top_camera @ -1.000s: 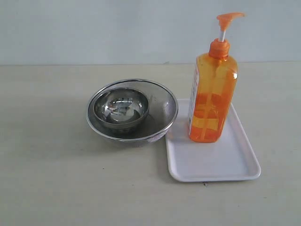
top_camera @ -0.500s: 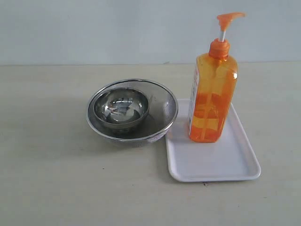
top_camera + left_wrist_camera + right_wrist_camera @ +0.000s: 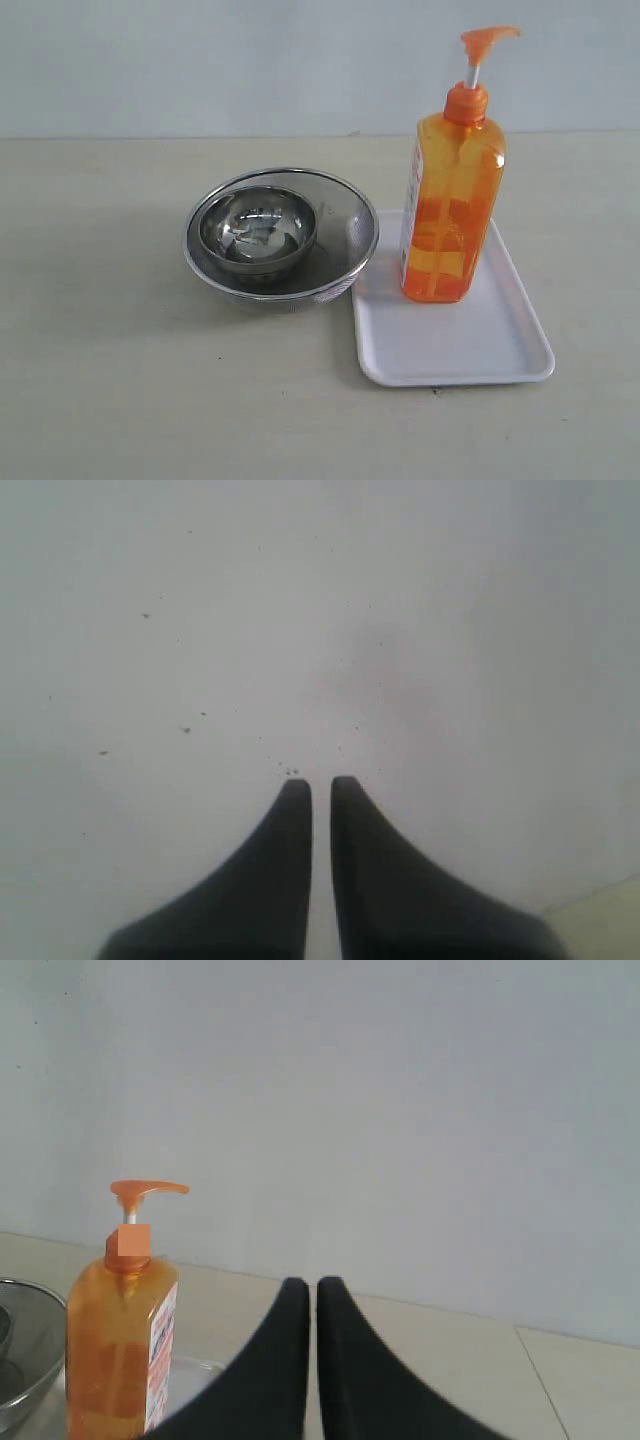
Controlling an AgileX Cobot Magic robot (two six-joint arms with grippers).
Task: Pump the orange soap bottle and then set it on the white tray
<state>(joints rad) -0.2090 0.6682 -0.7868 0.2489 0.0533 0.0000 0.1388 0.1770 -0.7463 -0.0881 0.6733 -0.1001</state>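
The orange soap bottle (image 3: 451,205) stands upright on the far part of the white tray (image 3: 450,345), its pump head up with the white stem showing. In the right wrist view the orange soap bottle (image 3: 120,1340) shows off to one side, apart from my right gripper (image 3: 312,1285), which is shut on nothing. A bit of the white tray (image 3: 195,1372) shows beside it. My left gripper (image 3: 320,783) is shut and empty, facing only a plain pale wall. Neither gripper appears in the exterior view.
A small steel bowl (image 3: 258,230) sits nested inside a larger steel mesh bowl (image 3: 281,238), right against the tray's left edge. The bowl's rim (image 3: 25,1355) also shows in the right wrist view. A pale wall rises behind the beige table (image 3: 120,380).
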